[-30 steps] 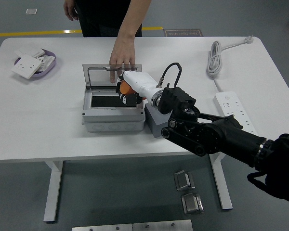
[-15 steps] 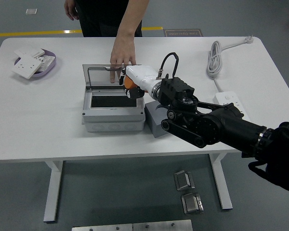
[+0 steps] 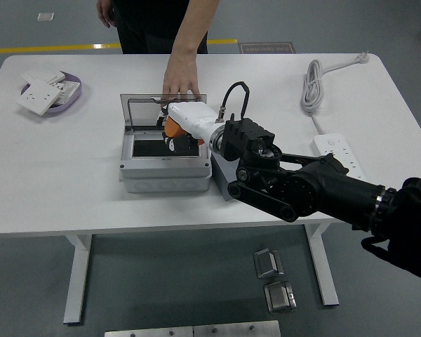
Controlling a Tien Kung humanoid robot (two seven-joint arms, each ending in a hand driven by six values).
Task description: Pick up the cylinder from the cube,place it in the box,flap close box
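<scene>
Cylinder [image 3: 171,130] placement is our step now, and we take the box [image 3: 165,163] as our landmark. Largest first: the white table [image 3: 70,189] carries the box near its middle, and our right arm reaches in from the box's right side. The box's clear lid [image 3: 161,112] stands open at its far edge, where a person's hand [image 3: 179,78] reaches fingertips down behind the lid. A grey cube [image 3: 227,177] sits just beside the box's right wall, half hidden under our arm. Our right hand [image 3: 179,132] hovers over the box's open cavity, fingers curled around the orange cylinder, though how firmly is hard to judge from this angle. To do this well, we should lower the cylinder inside the box's walls before loosening the fingers, then withdraw rightward clear of the lid.
</scene>
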